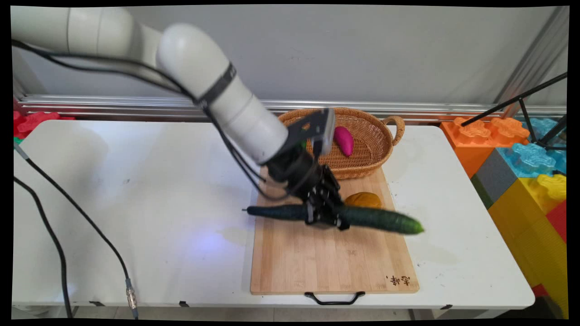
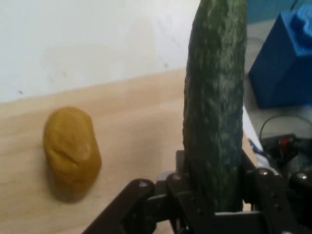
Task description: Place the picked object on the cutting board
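Note:
My black gripper (image 1: 325, 216) is shut on a long dark green cucumber (image 1: 380, 219) near its middle and holds it level above the wooden cutting board (image 1: 326, 262). In the hand view the cucumber (image 2: 215, 107) runs straight up from between the fingers (image 2: 183, 195). A brownish-yellow potato (image 1: 362, 199) lies on the board just behind the cucumber; it shows as a potato (image 2: 72, 152) to the left in the hand view. A pink sweet potato (image 1: 343, 140) lies in the wicker basket (image 1: 376, 149) at the board's far end.
Big coloured foam blocks (image 1: 525, 158) stand off the table's right end, with a black tripod (image 1: 539, 117) over them. Black cables (image 1: 59, 213) hang across the table's left side. The board has a black handle (image 1: 334, 299) at the near edge.

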